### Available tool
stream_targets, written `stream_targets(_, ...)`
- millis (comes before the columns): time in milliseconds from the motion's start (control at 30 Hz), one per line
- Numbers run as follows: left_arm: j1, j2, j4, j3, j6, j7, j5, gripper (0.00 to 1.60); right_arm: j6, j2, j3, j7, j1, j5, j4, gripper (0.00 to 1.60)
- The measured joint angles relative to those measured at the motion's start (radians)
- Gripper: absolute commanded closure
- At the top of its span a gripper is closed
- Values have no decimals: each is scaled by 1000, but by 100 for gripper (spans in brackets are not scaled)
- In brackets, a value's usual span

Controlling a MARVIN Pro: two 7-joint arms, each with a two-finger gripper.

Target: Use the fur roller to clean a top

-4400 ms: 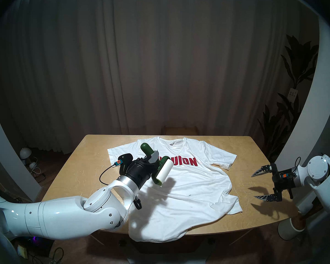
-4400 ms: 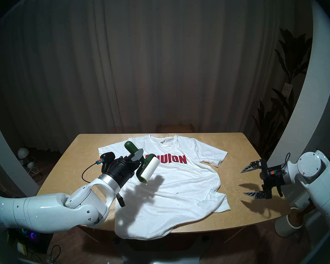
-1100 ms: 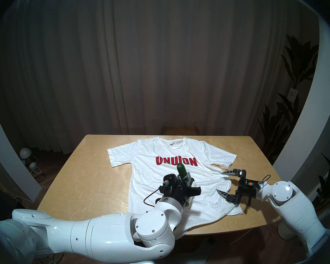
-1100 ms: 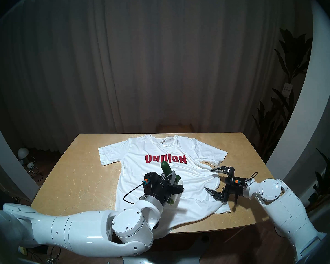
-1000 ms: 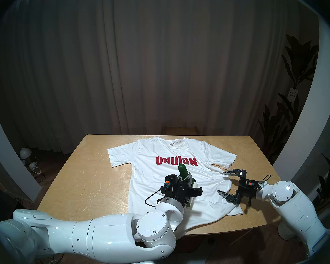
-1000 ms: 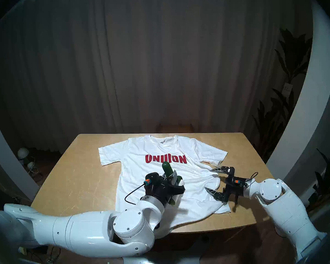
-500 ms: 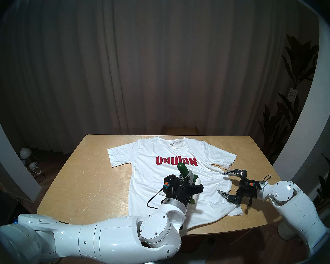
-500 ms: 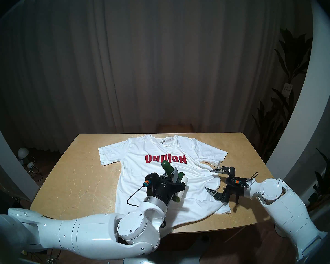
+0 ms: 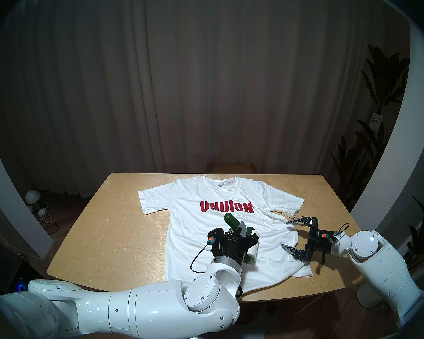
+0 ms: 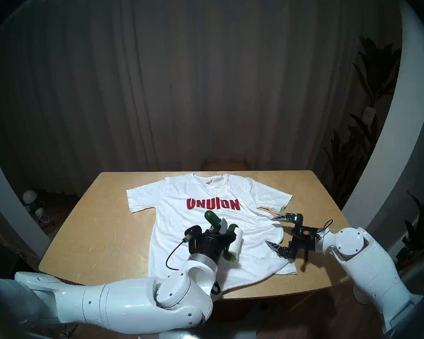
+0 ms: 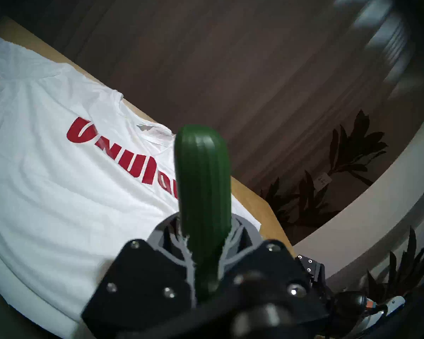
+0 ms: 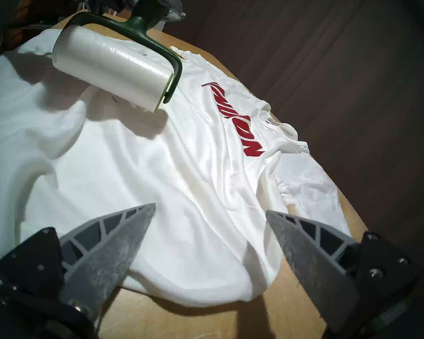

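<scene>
You have the table (image 9: pixel 113 233) under a white T-shirt (image 9: pixel 206 233) that lies face up, collar at the far edge, red lettering across the chest, and the lower hem draped over the near edge; the cloth is smooth on the chest but bunched in folds along the side nearest your right arm. To do this pass well, roll in long straight strokes over the flat belly first, keep the roll's whole length level on the fabric, not riding on one end, and press lightly enough that the sticky sheet does not drag the shirt into new wrinkles. Your right gripper (image 12: pixel 211 210) hangs with its fingers spread wide over that rumpled side hem, gripping nothing; bringing it down to pin the cloth there would, I judge, keep the shirt from creeping. Your left gripper (image 11: pixel 207 248) is pinched tight on the dark green handle of the lint roller (image 12: pixel 113 69), handle pointing toward the lettering. The white roll sits over the shirt's middle, below the lettering and left of the folds; from the right wrist view it casts a shadow on the cloth just beneath it, and you cannot tell whether it touches yet.
</scene>
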Motion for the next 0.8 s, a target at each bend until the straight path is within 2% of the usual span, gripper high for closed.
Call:
stream_targets(400, -5, -19, 2, 9, -46, 21, -84, 160, -13, 9, -20, 18, 26, 4, 21, 0)
stream_targets(800, 33, 0, -4, -22, -189, 53, -159, 160, -8, 18, -46, 34, 52, 5, 34, 0)
